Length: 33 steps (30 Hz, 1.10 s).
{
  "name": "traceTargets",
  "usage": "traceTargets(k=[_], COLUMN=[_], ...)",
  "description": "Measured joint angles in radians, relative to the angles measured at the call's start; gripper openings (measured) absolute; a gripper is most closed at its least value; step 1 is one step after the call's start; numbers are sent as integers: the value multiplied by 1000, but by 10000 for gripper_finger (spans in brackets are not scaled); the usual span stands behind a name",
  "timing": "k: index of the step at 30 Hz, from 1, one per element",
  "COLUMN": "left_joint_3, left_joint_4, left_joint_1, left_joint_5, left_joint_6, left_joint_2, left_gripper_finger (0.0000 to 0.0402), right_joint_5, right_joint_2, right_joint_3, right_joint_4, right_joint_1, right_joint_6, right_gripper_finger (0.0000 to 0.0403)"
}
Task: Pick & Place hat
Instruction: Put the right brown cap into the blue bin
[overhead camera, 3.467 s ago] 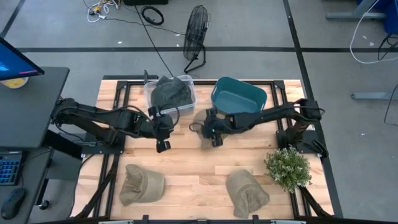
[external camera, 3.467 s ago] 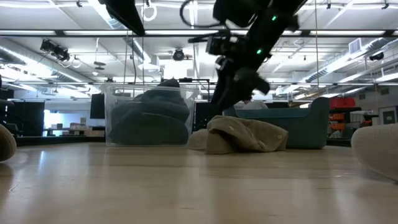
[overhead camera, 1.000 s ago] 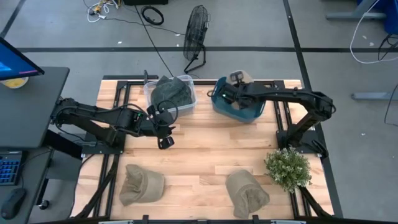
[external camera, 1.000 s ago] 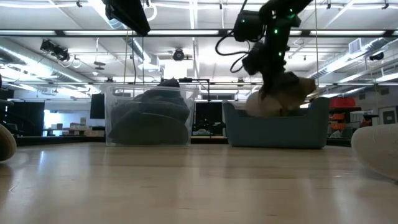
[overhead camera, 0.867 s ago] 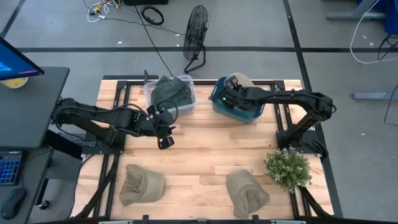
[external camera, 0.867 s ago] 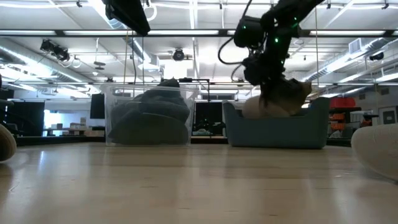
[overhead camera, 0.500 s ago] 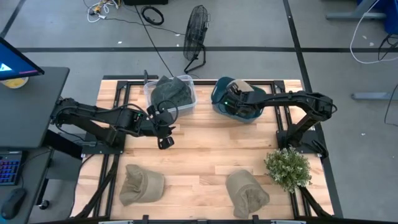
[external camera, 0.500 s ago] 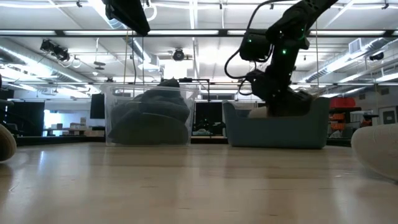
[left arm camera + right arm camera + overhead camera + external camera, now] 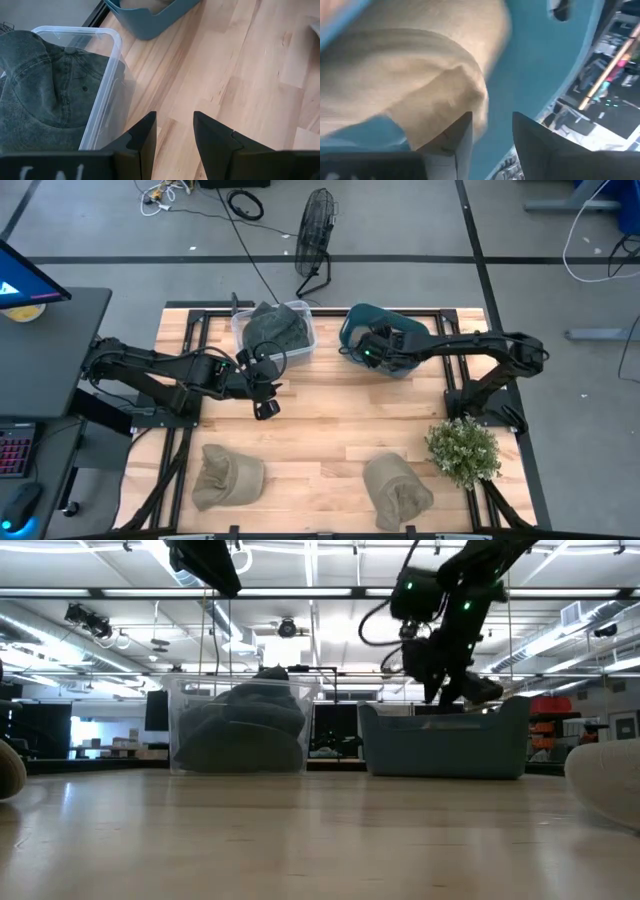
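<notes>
A tan hat (image 9: 410, 65) lies inside the teal bin (image 9: 358, 317), hidden below its rim in the low view. My right gripper (image 9: 492, 135) is open over that bin (image 9: 445, 745), fingers just above the hat; I cannot tell whether a finger brushes it. My left gripper (image 9: 174, 135) is open and hangs above the bare wood by the near side of the clear bin (image 9: 275, 330), which holds a dark grey hat (image 9: 45, 85). Two more tan hats (image 9: 228, 475) (image 9: 398, 488) rest on the table near its near edge.
A potted plant (image 9: 463, 450) stands at the table's near right. The clear bin (image 9: 240, 730) and the teal bin sit side by side along the far edge. Open wood lies between the bins and the two near hats. A fan (image 9: 315, 235) stands on the floor beyond.
My right gripper carried the tan hat over the teal bin, moved toward the near edge and down into the bin, then rose without it. The hat, which stuck out above the rim a second ago, now lies inside, out of the low view.
</notes>
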Motion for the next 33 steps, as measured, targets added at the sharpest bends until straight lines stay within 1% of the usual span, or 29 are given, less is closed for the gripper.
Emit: traceTargets(k=[2, 5, 8, 10, 12, 17, 19, 21, 25, 29, 33], left_joint_3=[0, 0, 0, 0, 0, 0, 0, 0, 0, 0, 0], left_joint_4=[-1, -1, -1, -1, 0, 0, 1, 1, 2, 13, 30], left_joint_1=[0, 0, 0, 0, 0, 0, 0, 0, 0, 0, 0], left_joint_5=[0, 0, 0, 0, 0, 0, 0, 0, 0, 0, 0], left_joint_6=[0, 0, 0, -1, -1, -27, -34, -35, -60, -61, -61], left_joint_2=[0, 0, 0, 0, 0, 0, 0, 0, 0, 0, 0], left_gripper_finger=[135, 135, 135, 135, 135, 135, 135, 135, 135, 135, 135], right_joint_5=[19, 24, 9, -24, -117, -443, -555, -635, -733, -789, -847], right_joint_2=[-37, -107, -176, -218, -253, -293, -291, -277, -237, -170, -86], right_joint_3=[0, 0, 0, 0, 0, 0, 0, 1, 1, 1, 1], right_joint_4=[-21, -72, -134, -158, -170, -152, -146, -139, -114, -6, 85], right_joint_1=[41, 121, 236, 321, 400, 563, 621, 679, 776, 843, 874], right_joint_6=[44, 162, 273, 366, 486, 780, 856, 910, 1007, 1010, 996], right_gripper_finger=[146, 150, 150, 150, 150, 151, 151, 151, 151, 151, 151])
